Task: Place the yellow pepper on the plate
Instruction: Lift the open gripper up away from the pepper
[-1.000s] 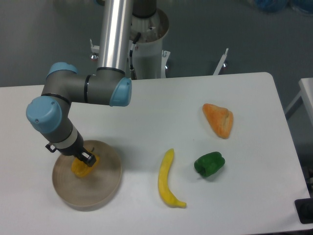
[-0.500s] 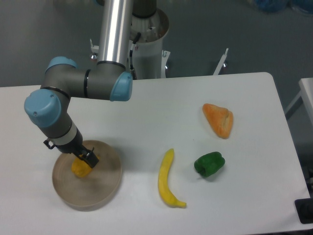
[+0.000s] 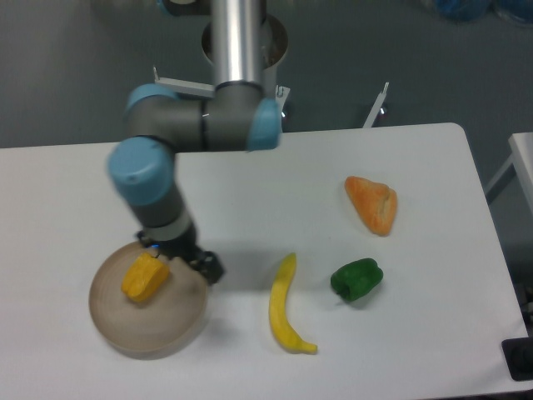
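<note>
I see the small lumpy yellow-orange pepper [image 3: 145, 278] lying free inside the round beige-tan plate [image 3: 125, 327], just left of my dark two-finger gripper [image 3: 202, 266], so I judge it delivered. The gripper holds nothing, hanging by the plate's right rim; its jaw gap I cannot tell.

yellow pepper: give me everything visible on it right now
The yellow pepper is a small, blocky, lumpy yellow-orange piece with a smooth, plastic-looking skin. It lies tilted near the middle of the plate, resting on the plate's surface. The pincer sits just to its right, apart from it; nothing else touches it.
</note>
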Robot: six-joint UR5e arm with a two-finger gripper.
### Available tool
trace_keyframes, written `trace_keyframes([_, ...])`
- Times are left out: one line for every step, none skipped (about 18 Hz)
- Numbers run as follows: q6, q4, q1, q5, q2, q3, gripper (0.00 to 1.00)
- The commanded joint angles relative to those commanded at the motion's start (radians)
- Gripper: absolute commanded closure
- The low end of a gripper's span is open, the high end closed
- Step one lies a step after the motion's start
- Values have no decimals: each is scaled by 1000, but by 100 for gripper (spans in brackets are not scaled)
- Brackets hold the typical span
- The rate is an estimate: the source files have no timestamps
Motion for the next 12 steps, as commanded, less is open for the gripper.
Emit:
trace_keyframes([26, 0, 17, 0, 0, -3, 0])
trace_keyframes([45, 2, 29, 0, -1, -2, 0])
trace_keyframes([52, 3, 35, 0, -1, -2, 0])
trace_keyframes([60, 3, 46, 0, -1, -2, 0])
trace_keyframes([72, 5, 60, -2, -1, -2, 0])
trace_keyframes([89, 6, 72, -2, 0, -5, 0])
trace_keyframes([101, 11, 78, -2, 0, -6, 0])
trace_keyframes([112, 12, 86, -2, 0, -9, 0])
trace_keyframes([121, 15, 92, -2, -1, -12, 0])
trace_keyframes([128, 18, 97, -2, -1, -14, 0])
trace_keyframes([135, 18, 98, -3, -1, -12, 0])
trace_keyframes([146, 20, 100, -3, -3, -11, 0])
